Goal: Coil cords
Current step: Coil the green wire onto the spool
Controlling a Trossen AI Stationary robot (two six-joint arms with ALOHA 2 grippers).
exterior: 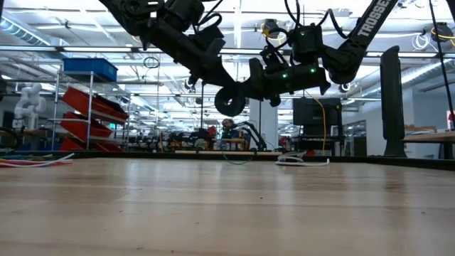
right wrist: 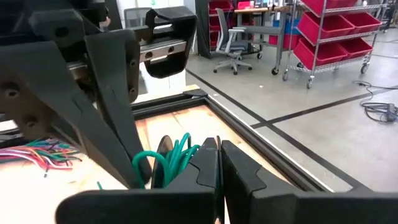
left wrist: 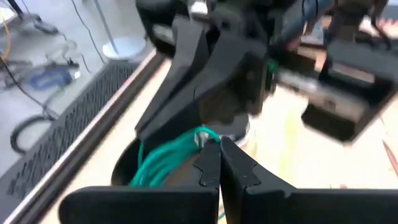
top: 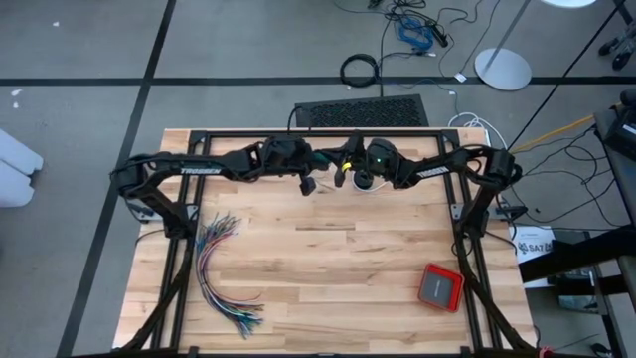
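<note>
Wooden bench (top: 328,268) carried coloured wires (top: 221,268) at its left. Both arms met at its far edge: left gripper (left wrist: 219,163) and right gripper (right wrist: 219,163), jaws shut, holding the teal-green cord (left wrist: 163,160), looped between their tips. Judged coiled; next move calls for opening the left gripper to let go of it.

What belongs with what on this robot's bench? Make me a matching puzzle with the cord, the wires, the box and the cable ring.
Things:
1. thin teal-green cord
2. fanned bundle of many-coloured wires
3. flat red square box
4. thick black cable ring

Places:
a. on the grey floor beyond the table
b. on the wooden table, left arm's side
c. at the tips of the shut left gripper and right gripper
d. on the table, right arm's side

Pairs: 1-c, 2-b, 3-d, 4-a
</note>
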